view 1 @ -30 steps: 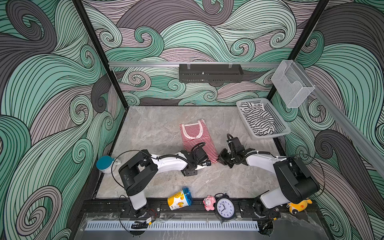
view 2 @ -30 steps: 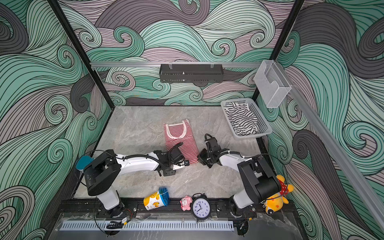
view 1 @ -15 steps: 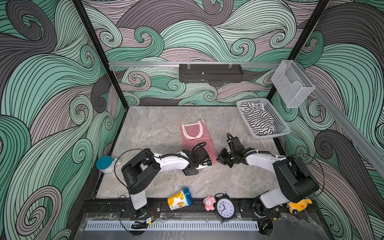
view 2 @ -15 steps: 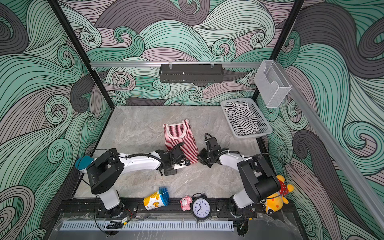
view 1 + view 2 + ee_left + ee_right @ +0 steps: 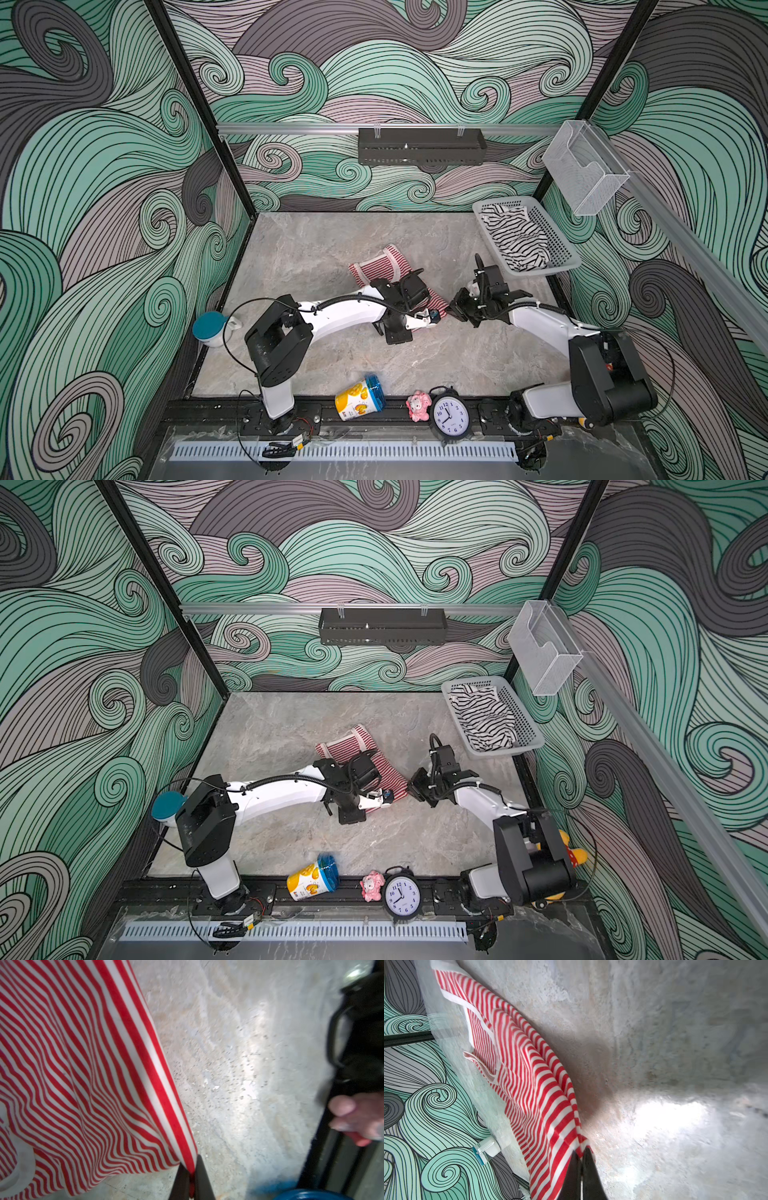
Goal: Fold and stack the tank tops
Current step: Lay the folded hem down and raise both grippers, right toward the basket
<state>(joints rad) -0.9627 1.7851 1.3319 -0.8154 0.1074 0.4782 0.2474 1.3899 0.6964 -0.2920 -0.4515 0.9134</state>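
Reading a top view as a clock face with the arm bases at 6, I see the red-and-white tank top [image 5: 384, 266] near the middle of the tabletop [image 5: 311, 249], straps toward 11 and hem toward 4. The black-and-white tank top [image 5: 515, 241] sits crumpled in the basket [image 5: 544, 272] out at 2, well apart from both arms. My left end effector [image 5: 190, 1169] is pressed together on the hem edge, a sliver of striped cloth caught between its jaws. My right end effector [image 5: 581, 1153] likewise pinches a hem corner, and there the layers look doubled. In both top views the two sit near each other at the hem end. I judge this top light, soft and stretchy: it hangs in ripples from each pinch, so it will sag and swing rather than hold a line. A thin bite could slide off the knit or take only the upper layer. The hem corners and the cream-trimmed edges look like the surest places to hold, since the fabric there is thicker. I would keep the hem taut between the arms while carrying it toward 11 to fold it over the straps.
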